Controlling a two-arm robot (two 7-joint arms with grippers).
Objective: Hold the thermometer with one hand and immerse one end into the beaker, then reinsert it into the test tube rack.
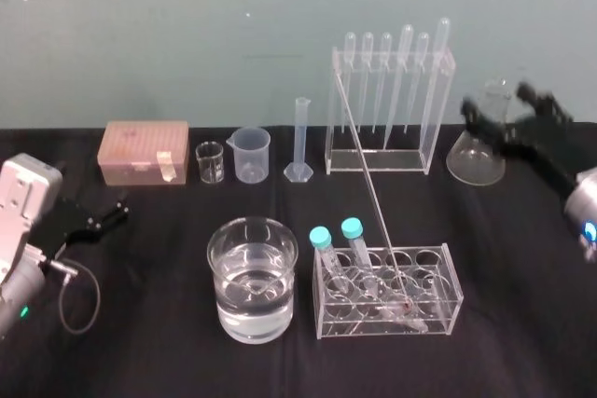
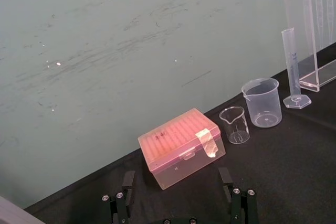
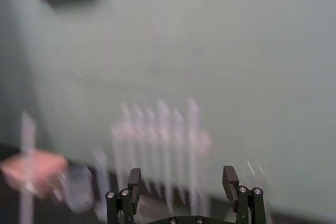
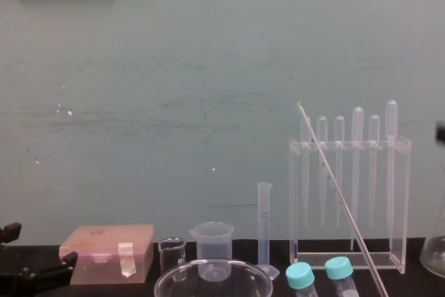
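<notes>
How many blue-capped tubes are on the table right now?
2. One blue-capped tube leans in the left end of the low test tube rack, beside the beaker; the second tube leans just right of it. None seems hidden.

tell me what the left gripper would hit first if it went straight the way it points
Probably the pink tip box, straight ahead of the left gripper, fingers open; depth is unclear.

Soft even light, perhaps from overhead
</notes>
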